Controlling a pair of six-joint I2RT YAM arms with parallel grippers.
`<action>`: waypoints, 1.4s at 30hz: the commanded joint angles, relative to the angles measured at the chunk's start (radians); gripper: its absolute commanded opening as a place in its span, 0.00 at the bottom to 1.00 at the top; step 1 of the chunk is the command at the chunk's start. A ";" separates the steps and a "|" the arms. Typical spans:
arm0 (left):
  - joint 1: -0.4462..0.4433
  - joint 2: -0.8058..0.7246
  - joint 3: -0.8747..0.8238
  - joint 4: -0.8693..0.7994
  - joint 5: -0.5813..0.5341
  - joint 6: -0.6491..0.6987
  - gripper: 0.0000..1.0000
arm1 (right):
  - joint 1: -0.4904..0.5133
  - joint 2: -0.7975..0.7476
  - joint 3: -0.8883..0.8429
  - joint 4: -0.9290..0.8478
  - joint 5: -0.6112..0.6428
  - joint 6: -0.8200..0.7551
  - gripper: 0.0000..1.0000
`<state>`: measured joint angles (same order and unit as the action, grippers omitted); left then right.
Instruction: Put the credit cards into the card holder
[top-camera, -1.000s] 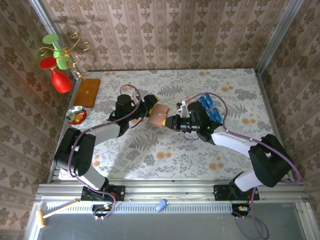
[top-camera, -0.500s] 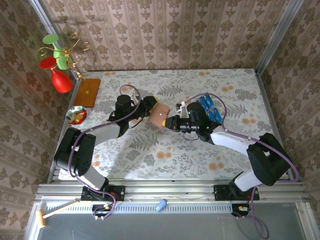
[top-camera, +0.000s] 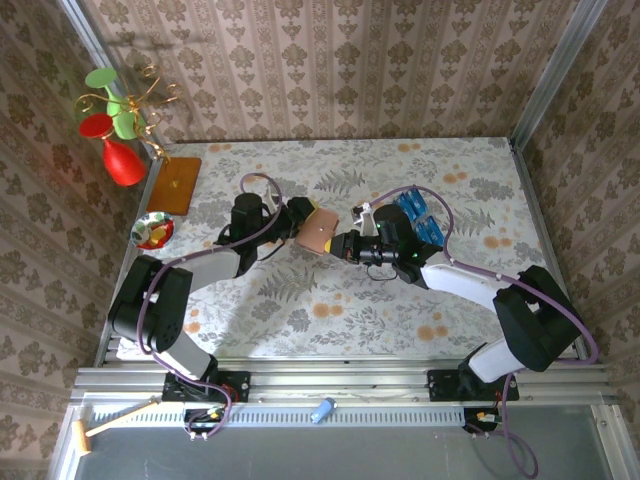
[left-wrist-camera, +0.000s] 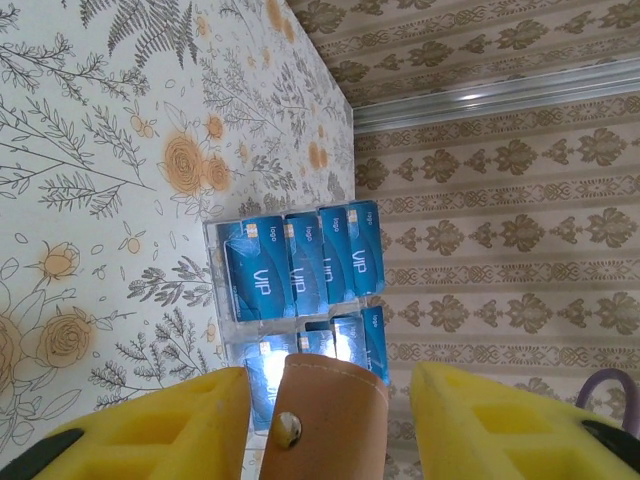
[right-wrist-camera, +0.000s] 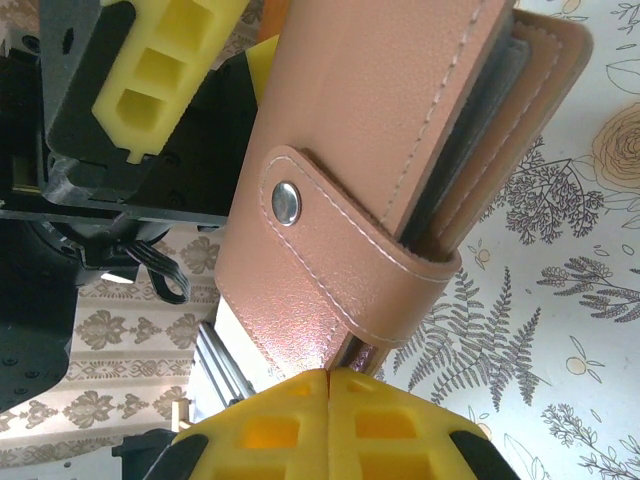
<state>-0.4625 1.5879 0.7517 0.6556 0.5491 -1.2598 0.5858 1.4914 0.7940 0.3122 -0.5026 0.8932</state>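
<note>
Floral table (top-camera: 330, 320), damask wallpaper (top-camera: 330, 60), aluminium rail (top-camera: 330, 380)

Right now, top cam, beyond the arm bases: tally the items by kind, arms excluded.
brown wallet: 1
clear card tray: 1, blue cards inside not counted
wooden board: 1
small bowl: 1
gold wire stand: 1
stemmed cups: 2, red and green
Total: 7, cards aside
</note>
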 joint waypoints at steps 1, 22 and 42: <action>0.000 -0.017 -0.010 0.001 0.030 0.039 0.45 | -0.007 0.011 0.010 0.038 0.010 -0.003 0.00; -0.017 -0.196 -0.070 -0.120 -0.095 0.317 0.14 | -0.004 -0.175 0.076 -0.374 0.220 -0.124 0.74; -0.143 -0.367 -0.112 -0.229 -0.498 0.357 0.12 | 0.163 0.074 0.374 -0.510 0.451 -0.150 0.78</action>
<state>-0.6006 1.2442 0.6403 0.4358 0.0944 -0.9180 0.7357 1.5414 1.1194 -0.1738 -0.0956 0.7574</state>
